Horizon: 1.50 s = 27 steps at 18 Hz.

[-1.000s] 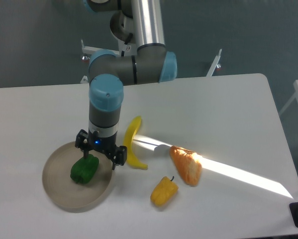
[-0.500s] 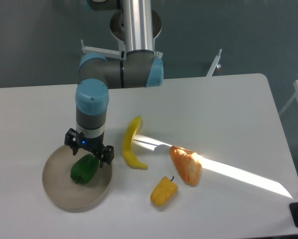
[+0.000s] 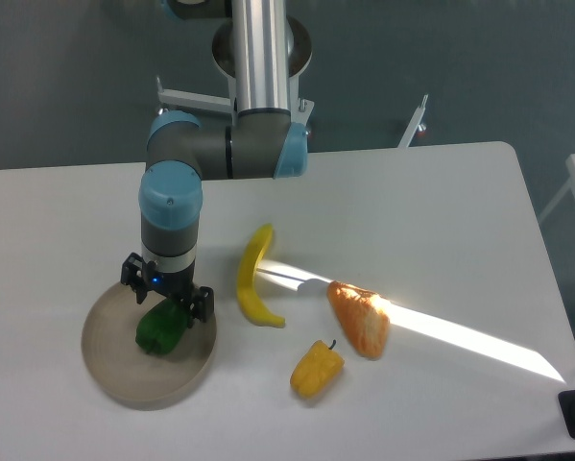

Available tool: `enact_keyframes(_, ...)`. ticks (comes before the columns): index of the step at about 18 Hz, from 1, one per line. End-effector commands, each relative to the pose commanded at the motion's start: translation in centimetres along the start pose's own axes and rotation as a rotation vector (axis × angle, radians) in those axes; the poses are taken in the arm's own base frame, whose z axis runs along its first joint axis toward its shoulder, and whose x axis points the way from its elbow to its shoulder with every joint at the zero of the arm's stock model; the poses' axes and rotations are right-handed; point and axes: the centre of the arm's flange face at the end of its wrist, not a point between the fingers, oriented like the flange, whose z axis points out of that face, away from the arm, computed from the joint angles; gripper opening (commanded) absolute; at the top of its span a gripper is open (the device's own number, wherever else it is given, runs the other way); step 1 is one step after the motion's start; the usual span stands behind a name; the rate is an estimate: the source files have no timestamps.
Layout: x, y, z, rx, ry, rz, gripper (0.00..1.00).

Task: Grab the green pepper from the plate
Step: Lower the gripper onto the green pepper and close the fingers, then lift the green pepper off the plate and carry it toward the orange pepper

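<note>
I find no readable text, label, brand, number or sign anywhere in view. The arm's housings show plain blue and grey with no lettering I can make out, and the desk [image 3: 431,211] carries no markings.

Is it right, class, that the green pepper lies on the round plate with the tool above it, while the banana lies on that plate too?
Not quite. The banana lies on the table, right of the plate, as the camera view shows. The green pepper does lie on the plate, with the tool above it.
</note>
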Motion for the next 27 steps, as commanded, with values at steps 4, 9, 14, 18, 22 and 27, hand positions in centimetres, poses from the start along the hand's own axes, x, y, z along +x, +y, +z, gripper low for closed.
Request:
enact_keyframes(4, 0.2, -0.3, 0.0, 0.006, -0.002, 0.006, 1.0)
enact_keyframes(9, 0.2, -0.5, -0.4, 0.017, -0.009, 0.009, 0.48)
enact_keyframes(14, 0.0, -1.2, -1.9, 0.04, -0.021, 0.017, 0.36)
enact_keyframes(18, -1.3, -2.6, -4.7, 0.072, -0.065, 0.058, 0.33)
enact_keyframes(22, -6.7, -1.4, -10.1, 0.083, -0.119, 0.079, 0.33)
enact_keyframes(27, -15.2, 2.5, -14.2, 0.049, -0.155, 0.194, 0.33)
